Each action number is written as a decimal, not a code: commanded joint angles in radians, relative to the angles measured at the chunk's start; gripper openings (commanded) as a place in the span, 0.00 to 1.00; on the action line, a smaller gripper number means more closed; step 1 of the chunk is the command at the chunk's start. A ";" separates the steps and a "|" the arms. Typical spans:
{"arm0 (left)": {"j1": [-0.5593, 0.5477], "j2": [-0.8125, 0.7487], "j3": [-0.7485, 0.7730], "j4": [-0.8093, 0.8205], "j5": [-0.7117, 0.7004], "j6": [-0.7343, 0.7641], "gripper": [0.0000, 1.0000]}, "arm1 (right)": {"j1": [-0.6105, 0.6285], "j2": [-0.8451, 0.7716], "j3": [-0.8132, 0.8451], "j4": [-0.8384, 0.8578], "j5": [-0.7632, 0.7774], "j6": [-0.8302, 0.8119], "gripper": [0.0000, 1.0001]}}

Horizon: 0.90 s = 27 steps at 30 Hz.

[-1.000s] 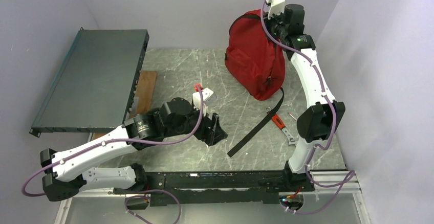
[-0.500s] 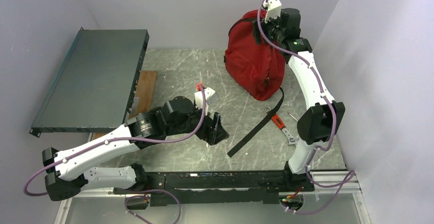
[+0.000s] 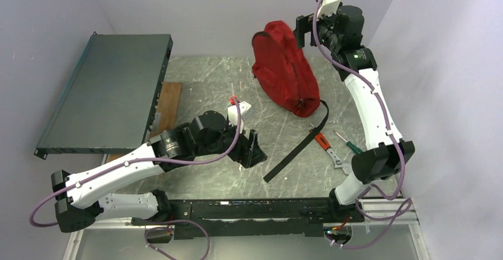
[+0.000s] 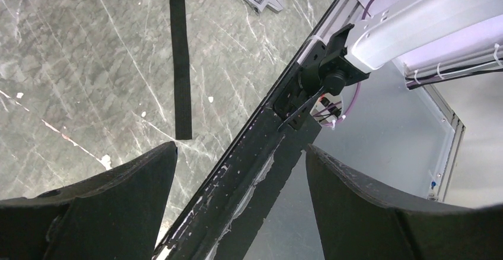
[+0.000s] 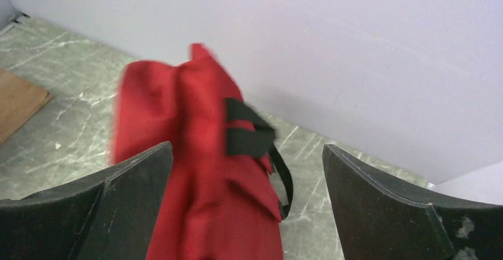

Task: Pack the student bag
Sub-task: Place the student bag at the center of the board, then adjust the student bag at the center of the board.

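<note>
Grey marbled worktop [image 3: 201, 88]: right gripper [image 3: 303, 31] fingers spread, released, beside the student bag [image 3: 285, 73] slumped at the far edge. Left gripper [image 3: 252, 153] is spread, empty. Wrench [image 3: 328, 148] and screwdriver [image 3: 347, 143] lie outside, so packing looks barely begun.

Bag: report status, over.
Left gripper open, empty. Right gripper open beside bag top, no grip. Bag slumped at table's far side. Strap, wrench loose in front.

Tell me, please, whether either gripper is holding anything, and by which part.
Nothing is held: left gripper and right gripper both stand open; the student bag is free.
</note>
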 commanded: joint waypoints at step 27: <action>0.023 -0.544 -0.031 -0.019 -0.522 0.061 0.86 | 0.750 -0.260 -1.000 0.775 0.259 -0.176 1.00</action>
